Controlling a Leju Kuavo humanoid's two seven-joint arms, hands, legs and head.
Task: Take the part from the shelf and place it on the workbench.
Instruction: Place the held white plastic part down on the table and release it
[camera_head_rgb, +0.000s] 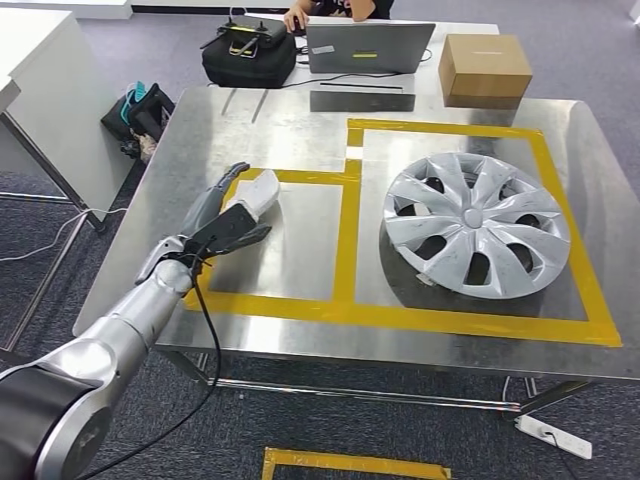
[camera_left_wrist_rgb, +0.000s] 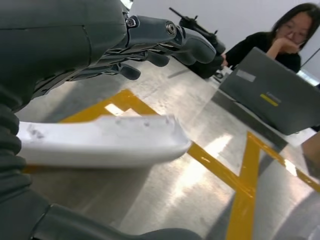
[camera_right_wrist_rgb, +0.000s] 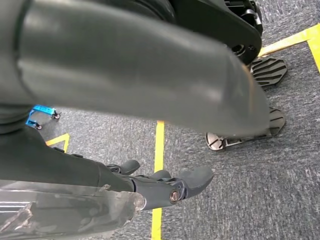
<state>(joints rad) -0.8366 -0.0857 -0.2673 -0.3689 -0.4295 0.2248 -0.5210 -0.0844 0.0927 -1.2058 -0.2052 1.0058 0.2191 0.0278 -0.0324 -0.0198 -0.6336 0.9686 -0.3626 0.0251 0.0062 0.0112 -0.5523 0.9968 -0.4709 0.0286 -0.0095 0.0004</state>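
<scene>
At the far left a white desk (camera_head_rgb: 45, 90) stands beside the steel workbench (camera_head_rgb: 302, 130), with a dark bag (camera_head_rgb: 140, 110) on the carpet between them. The silver left arm reaches up onto the bench, and the left hand (camera_head_rgb: 223, 222) sits at the left edge of the small square marked in yellow tape (camera_head_rgb: 349, 225). The white part (camera_head_rgb: 256, 190) lies under its fingers — from the wrist it shows as a long, pale, curved piece (camera_left_wrist_rgb: 105, 142) between the thumb and the dark fingers (camera_left_wrist_rgb: 166, 37), which are stretched above it with a gap, so the hand looks open around the part rather than clamped; whether the part rests on the steel or on the thumb cannot be told. Right of the tape divider, inside the larger square, a silver hubcap (camera_head_rgb: 475, 222) lies flat. Behind it sit a black case (camera_head_rgb: 247, 55), a grey laptop (camera_head_rgb: 370, 47) with a person (camera_head_rgb: 332, 10) at it, and a cardboard box (camera_head_rgb: 483, 70). The right hand (camera_right_wrist_rgb: 166, 187) hangs over grey carpet — fingers extended, holding nothing.
</scene>
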